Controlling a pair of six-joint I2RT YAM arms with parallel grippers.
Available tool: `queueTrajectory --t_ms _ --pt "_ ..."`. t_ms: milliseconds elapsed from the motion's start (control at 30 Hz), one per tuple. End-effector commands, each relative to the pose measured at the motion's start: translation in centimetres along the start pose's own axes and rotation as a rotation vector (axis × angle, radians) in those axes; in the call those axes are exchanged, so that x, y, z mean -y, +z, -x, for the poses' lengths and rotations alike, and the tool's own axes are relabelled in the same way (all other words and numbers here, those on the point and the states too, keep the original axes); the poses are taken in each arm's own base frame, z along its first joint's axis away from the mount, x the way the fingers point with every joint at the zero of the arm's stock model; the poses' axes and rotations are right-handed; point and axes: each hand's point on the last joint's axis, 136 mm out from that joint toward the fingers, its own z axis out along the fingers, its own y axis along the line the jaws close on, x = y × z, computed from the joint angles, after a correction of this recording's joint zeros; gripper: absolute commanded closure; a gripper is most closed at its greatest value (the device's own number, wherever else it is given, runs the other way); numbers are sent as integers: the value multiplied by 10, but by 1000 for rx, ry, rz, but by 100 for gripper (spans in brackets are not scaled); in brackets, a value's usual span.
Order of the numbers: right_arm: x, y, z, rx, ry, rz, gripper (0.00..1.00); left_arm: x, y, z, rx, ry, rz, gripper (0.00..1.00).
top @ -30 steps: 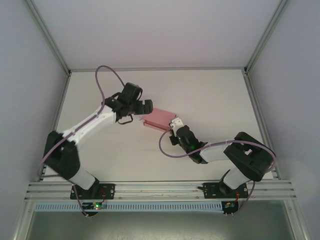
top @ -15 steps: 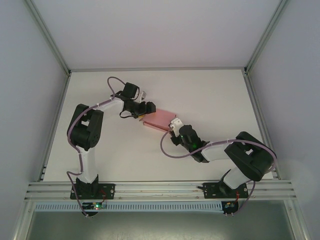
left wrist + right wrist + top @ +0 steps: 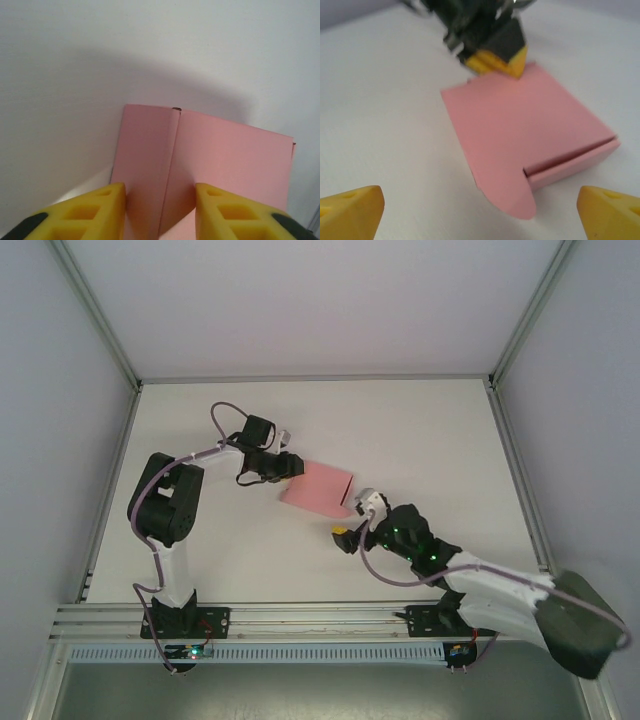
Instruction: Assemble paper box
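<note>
The paper box point(image 3: 318, 486), a flat pink card box, lies on the white table; its rounded flap sticks out toward my right gripper. My left gripper point(image 3: 292, 467) is at its far-left end. In the left wrist view the yellow fingers point(image 3: 100, 210) stand partly closed either side of a crease in the paper box point(image 3: 225, 150); whether they pinch it I cannot tell. My right gripper point(image 3: 355, 516) stands wide open just short of the box's near-right end. The right wrist view has the paper box point(image 3: 520, 120) ahead of the open right gripper point(image 3: 480, 215), and the left gripper point(image 3: 500, 62) at its far corner.
The white table point(image 3: 420, 430) is bounded by aluminium frame rails and grey walls on three sides. Both arm bases sit on the near rail point(image 3: 320, 618). The right arm point(image 3: 500, 585) lies low along the near right of the table.
My right gripper has opened, let go of the box and drawn back toward the near right. My left gripper has narrowed around the box's far-left end. The box now lies flatter.
</note>
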Motion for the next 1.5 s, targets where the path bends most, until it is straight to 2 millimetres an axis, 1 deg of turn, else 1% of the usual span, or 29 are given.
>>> queueTrajectory --t_ms 0,67,133,167,200,233,300,367,500,567,633,700,733,800,933,1067,1100,1167,1333,1400,1467 --pt "35 -19 9 70 134 -193 2 -29 8 -23 -43 -65 99 66" --pt "59 -32 22 140 236 -303 2 -30 8 -24 -35 -72 96 68" --pt "78 -38 25 150 336 -358 2 -30 8 -26 -27 -87 86 71" --pt "83 -38 24 125 384 -362 2 -31 7 -27 -18 -100 85 73" --pt "83 -34 18 85 411 -346 2 -31 6 -28 -12 -107 88 74" --pt "82 -31 27 76 432 -322 2 -32 5 -30 -8 -121 90 75" --pt "87 -20 23 11 503 -326 2 -31 4 -35 7 -141 70 76" --pt "92 -5 19 -65 547 -325 4 -30 2 -39 23 -147 70 76" --pt "91 34 21 -178 526 -246 5 -32 -1 -45 33 -141 107 76" --pt "90 56 19 -230 548 -194 9 -31 -1 -48 36 -144 111 76" --pt "82 76 14 -293 584 -102 14 -31 -1 -48 42 -147 110 76" --pt "74 91 5 -354 612 -36 19 -32 -1 -48 46 -151 119 76" --pt "73 97 -2 -384 622 -20 23 -33 -2 -48 47 -149 123 76" --pt "74 104 -18 -434 635 -24 24 -32 -2 -49 48 -146 126 76" --pt "79 107 -45 -502 662 -68 29 -36 -1 -52 41 -150 141 76" --pt "81 102 -55 -539 657 -88 29 -40 0 -54 39 -163 150 76" --pt "84 99 -54 -540 644 -105 29 -40 0 -54 39 -166 150 76" --pt "89 94 -46 -522 618 -123 26 -40 -1 -55 42 -175 150 76" --pt "106 77 -5 -408 554 -203 20 -44 -3 -55 59 -180 176 76" --pt "107 75 -2 -395 555 -215 19 -43 -2 -56 59 -179 174 76" --pt "104 77 -8 -411 576 -197 18 -45 0 -58 53 -181 173 79"
